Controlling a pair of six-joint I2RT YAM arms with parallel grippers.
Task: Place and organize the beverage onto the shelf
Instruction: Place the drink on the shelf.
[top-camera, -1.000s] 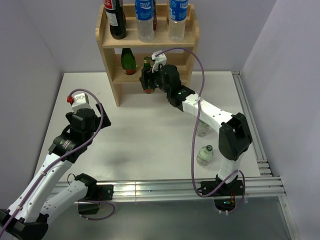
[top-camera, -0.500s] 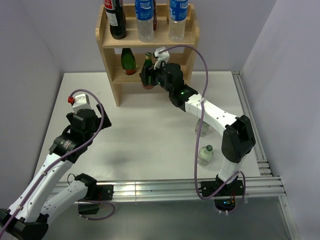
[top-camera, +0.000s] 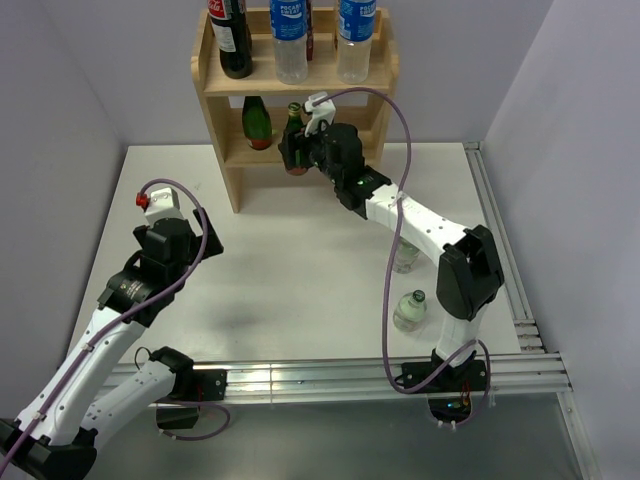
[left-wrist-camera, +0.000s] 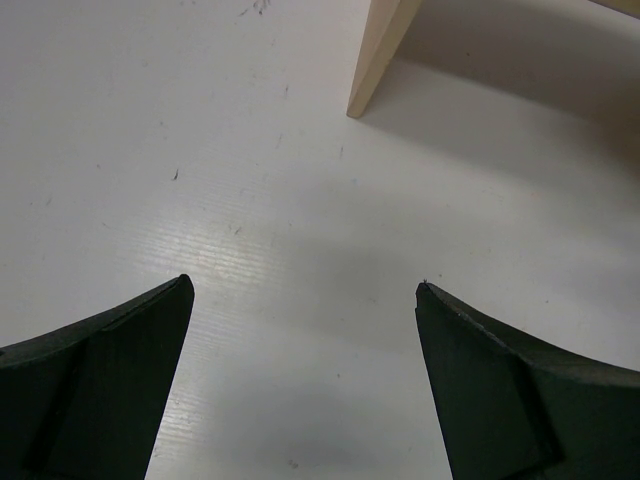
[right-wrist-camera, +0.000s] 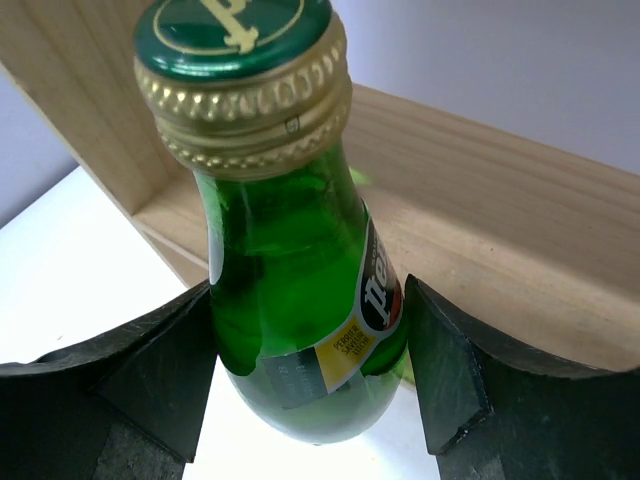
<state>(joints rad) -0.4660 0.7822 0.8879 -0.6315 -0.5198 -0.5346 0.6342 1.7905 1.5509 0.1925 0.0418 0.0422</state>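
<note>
Right end effector (right-wrist-camera: 306, 345) clamping green bottle (right-wrist-camera: 288, 255), shelf (right-wrist-camera: 490, 215) just behind

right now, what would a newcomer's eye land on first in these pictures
The green glass bottle gripped in the right hand, held at the front of the middle tier of the shelf, beside a second green bottle. Next, the row of tall bottles on the top board. The left hand hangs open over the white table.

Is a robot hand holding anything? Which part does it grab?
The right gripper clamps the green bottle by its body. The left gripper holds nothing.
</note>
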